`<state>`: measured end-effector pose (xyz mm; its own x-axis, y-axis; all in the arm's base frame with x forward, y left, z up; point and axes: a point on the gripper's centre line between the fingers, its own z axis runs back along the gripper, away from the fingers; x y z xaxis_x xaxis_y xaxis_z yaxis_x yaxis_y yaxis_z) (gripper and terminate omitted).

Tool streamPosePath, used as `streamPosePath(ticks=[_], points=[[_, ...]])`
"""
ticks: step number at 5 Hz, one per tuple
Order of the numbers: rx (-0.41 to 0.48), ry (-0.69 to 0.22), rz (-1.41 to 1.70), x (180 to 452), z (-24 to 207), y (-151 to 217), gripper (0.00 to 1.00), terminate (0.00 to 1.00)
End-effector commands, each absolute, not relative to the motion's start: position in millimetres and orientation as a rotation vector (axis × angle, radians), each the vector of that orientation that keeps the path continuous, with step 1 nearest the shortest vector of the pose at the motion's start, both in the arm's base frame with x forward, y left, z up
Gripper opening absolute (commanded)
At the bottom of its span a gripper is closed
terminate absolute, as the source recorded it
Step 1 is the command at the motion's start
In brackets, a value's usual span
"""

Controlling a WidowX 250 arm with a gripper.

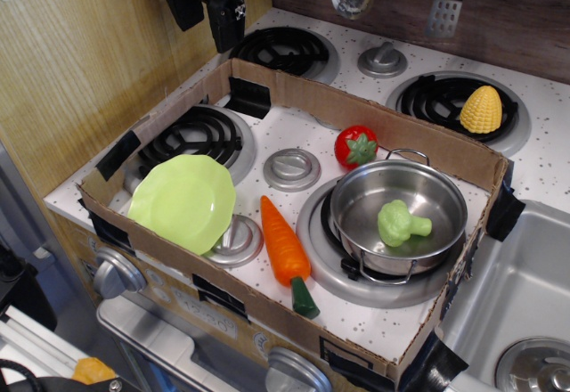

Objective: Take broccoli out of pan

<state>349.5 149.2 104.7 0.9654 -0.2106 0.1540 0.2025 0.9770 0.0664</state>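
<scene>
The light-green toy broccoli (402, 223) lies inside the shiny steel pan (443, 193), right of the pan's middle. The pan stands on the front right burner inside a low cardboard box. My gripper (205, 0) is a black shape at the top left, high above the back left burner and far from the pan. Its fingers point down with nothing between them. They are open.
A light-green plate (183, 201) leans at the front left. An orange carrot (285, 245) lies in front of the pan's left. A red tomato (355, 146) sits behind the pan. Yellow corn (481, 110) rests on the back right burner. A cardboard wall (356, 107) rings the area. A sink (525, 303) is at the right.
</scene>
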Motion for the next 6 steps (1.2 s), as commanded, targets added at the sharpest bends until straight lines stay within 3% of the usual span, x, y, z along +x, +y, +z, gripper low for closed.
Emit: streamPosePath(ticks=[1,3,4,6], points=[[0.05,-0.161,-0.209,349.5,104.7,149.2,1.0,0.0],[0.161,-0.14,-0.02,340.5,147.7,119.0,1.0,0.0],[0.124,-0.128,0.064,343.5,157.2,93.1,1.0,0.0],[0.028,-0.194,0.228,341.5,139.7,20.9,1.0,0.0]])
